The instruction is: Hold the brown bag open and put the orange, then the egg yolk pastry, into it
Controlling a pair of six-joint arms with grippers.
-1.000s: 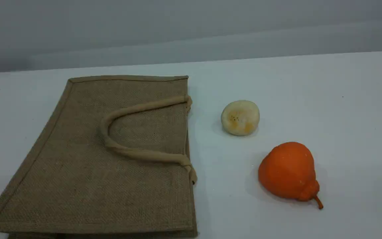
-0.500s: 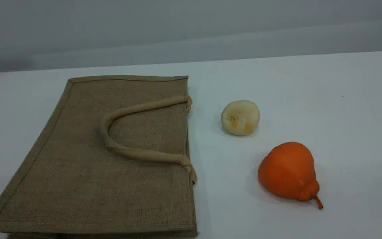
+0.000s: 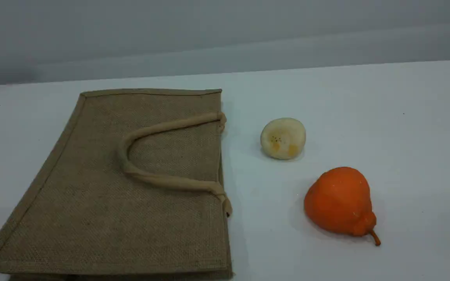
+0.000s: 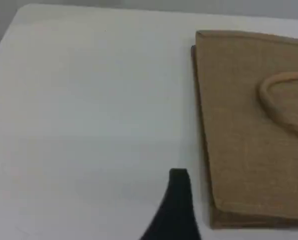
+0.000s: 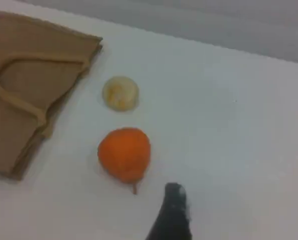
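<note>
The brown bag [image 3: 92, 203] lies flat and closed on the left of the white table [image 3: 404, 117], with one loop handle [image 3: 162, 180] folded back onto it. Its handle edge faces the foods. The egg yolk pastry [image 3: 283, 138] sits just right of the bag. The orange [image 3: 338, 201] lies nearer and further right, stem toward the front. No arm shows in the scene view. One dark fingertip [image 4: 178, 200] of my left gripper hangs over bare table beside the bag [image 4: 254, 130]. One fingertip [image 5: 174, 210] of my right gripper hovers well away from the orange [image 5: 124, 154], past which sits the pastry [image 5: 120, 93]. Neither gripper holds anything.
A grey wall [image 3: 225, 35] runs behind the table's far edge. The bag's near end reaches the front edge of the scene view. White table surface lies to the right of the foods and to the left of the bag [image 5: 23, 90].
</note>
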